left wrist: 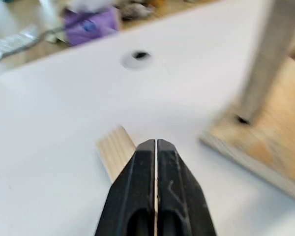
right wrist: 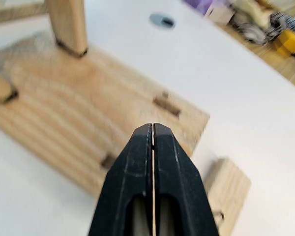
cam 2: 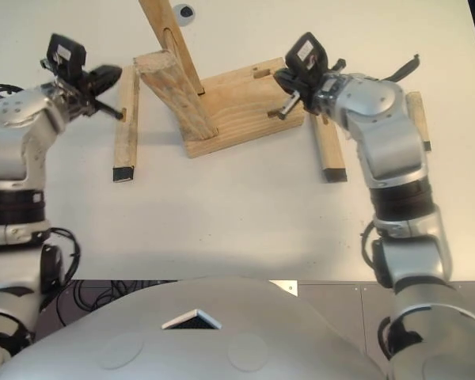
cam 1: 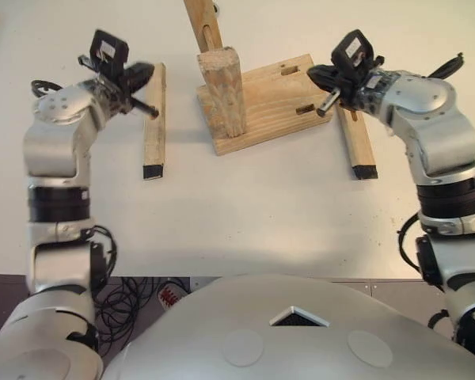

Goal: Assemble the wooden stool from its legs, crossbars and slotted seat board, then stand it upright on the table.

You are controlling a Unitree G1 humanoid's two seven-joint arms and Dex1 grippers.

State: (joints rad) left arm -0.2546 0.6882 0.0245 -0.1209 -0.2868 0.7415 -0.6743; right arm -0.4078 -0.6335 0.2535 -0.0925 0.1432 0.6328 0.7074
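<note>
Both sets of fingers are pressing shut on nothing. My left fingers (left wrist: 147, 162) are hanging in the upper left of the head view, just over the top end of a loose leg (cam 1: 153, 119) that is lying flat on the tabletop (cam 1: 245, 214). My right fingers (right wrist: 145, 147) are hovering in the upper right, above the right edge of the seat board (cam 1: 273, 99).

The seat board is lying flat in the upper middle, and two legs are already standing in it: a thick standing leg (cam 1: 226, 91) at its lower left corner, and a rear leg (cam 1: 199, 20) behind it, running off the top edge. On the board's right side, a far slot (cam 1: 289, 70) and a near slot (cam 1: 305, 108) are gaping, with nothing in them.

Another loose leg (cam 1: 356, 146) is lying to the right of the board, partly under my right arm. A further wooden piece (cam 2: 418, 119) is lying at the far right; I cannot tell whether it is a leg or a crossbar.

I am judging the job to be roughly half done. Two legs are waiting to go in, no crossbars are fitted that I can see, and the stool is not yet standing upright.
</note>
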